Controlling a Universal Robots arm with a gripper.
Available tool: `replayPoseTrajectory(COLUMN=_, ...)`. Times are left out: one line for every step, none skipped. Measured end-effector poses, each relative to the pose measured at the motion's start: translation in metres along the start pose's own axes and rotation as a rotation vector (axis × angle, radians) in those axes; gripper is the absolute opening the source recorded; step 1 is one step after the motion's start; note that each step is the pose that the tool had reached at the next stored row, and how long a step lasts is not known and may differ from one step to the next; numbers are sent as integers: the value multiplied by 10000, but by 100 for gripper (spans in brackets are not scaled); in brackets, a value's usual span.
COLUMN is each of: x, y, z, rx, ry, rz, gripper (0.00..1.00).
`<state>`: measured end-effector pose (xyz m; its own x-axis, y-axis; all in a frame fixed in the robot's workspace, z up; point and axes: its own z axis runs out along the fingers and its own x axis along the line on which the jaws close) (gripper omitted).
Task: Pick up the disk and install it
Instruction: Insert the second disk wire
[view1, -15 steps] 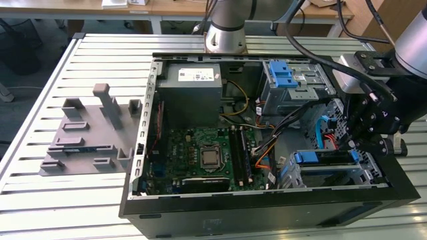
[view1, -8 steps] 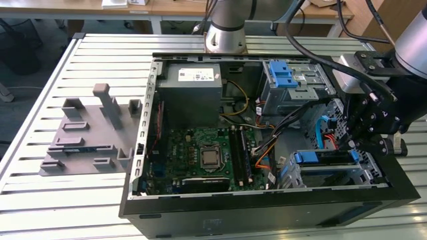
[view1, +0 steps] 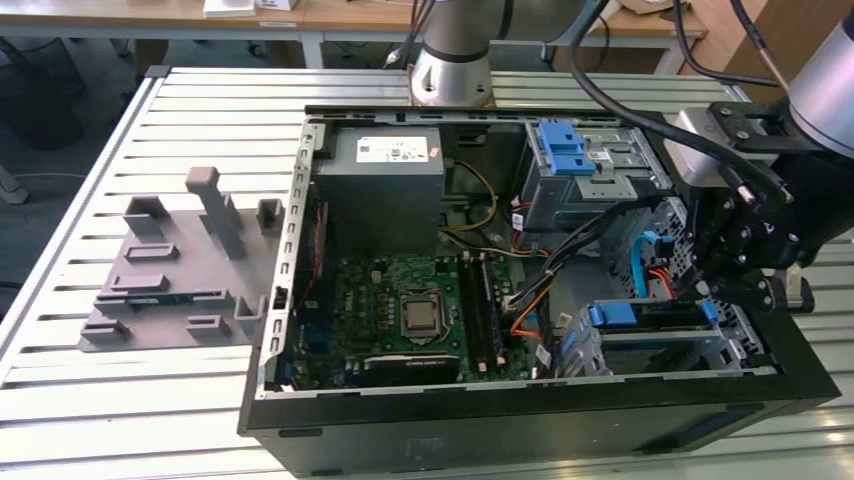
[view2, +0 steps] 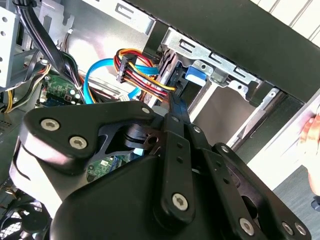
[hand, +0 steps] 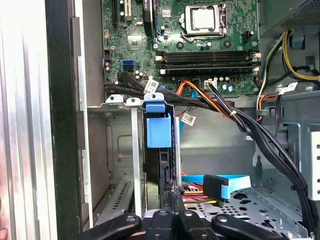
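The disk (hand: 163, 167) stands on edge in the grey drive bay (hand: 131, 150) at the case's front corner, with its blue plastic bracket (hand: 158, 131) uppermost. In the exterior view the blue bracket (view1: 643, 315) lies along the top of that bay, on that view's right. My gripper (hand: 173, 196) hangs directly over the bay, its black fingers (view2: 176, 106) drawn together and pointing at the disk's edge. The tips sit right at the disk. I cannot tell whether they pinch it or only touch it.
The open computer case (view1: 534, 420) lies on a slatted metal table (view1: 200, 400). Black, orange and blue cables (hand: 225, 107) run close past the bay. A second blue-latched cage (view1: 577, 160), the power supply box (view1: 387, 175) and the motherboard (view1: 414, 315) are in the case. A grey fixture (view1: 174, 270) stands outside it.
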<state>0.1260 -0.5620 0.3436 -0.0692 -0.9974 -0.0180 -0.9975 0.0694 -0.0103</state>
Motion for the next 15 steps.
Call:
replayPoseTrajectory(x=0, y=2, z=0, rx=1, ry=0, rz=1, gripper=11)
replayPoseTrajectory(x=1, y=5, z=0, rx=2, ry=0, rz=1, gripper=11)
replayPoseTrajectory(x=1, y=6, z=0, rx=2, ry=0, rz=0, gripper=11)
replayPoseTrajectory(x=1, y=8, z=0, rx=2, ry=0, rz=0, gripper=11)
replayPoseTrajectory(x=1, y=13, z=0, rx=2, ry=0, rz=1, gripper=11)
replayPoseTrajectory(x=1, y=17, z=0, rx=2, ry=-1, rz=1, gripper=11)
replayPoseTrajectory(x=1, y=22, z=0, rx=2, ry=-1, rz=0, gripper=11)
replayPoseTrajectory(x=2, y=30, z=0, rx=2, ry=-1, rz=0, gripper=11)
replayPoseTrajectory(x=3, y=38, z=-1, rx=2, ry=-4, rz=0, gripper=11)
replayPoseTrajectory(x=3, y=48, z=-5, rx=1, ry=-8, rz=1, gripper=11)
replayPoseTrajectory(x=3, y=52, z=-11, rx=1, ry=-11, rz=1, gripper=11)
replayPoseTrajectory(x=3, y=52, z=-22, rx=1, ry=-14, rz=1, gripper=11)
replayPoseTrajectory(x=3, y=52, z=-45, rx=1, ry=-11, rz=-1, gripper=11)
replayPoseTrajectory(x=2, y=52, z=-66, rx=1, ry=-13, rz=-1, gripper=11)
replayPoseTrajectory(x=2, y=53, z=-87, rx=1, ry=-14, rz=0, gripper=11)
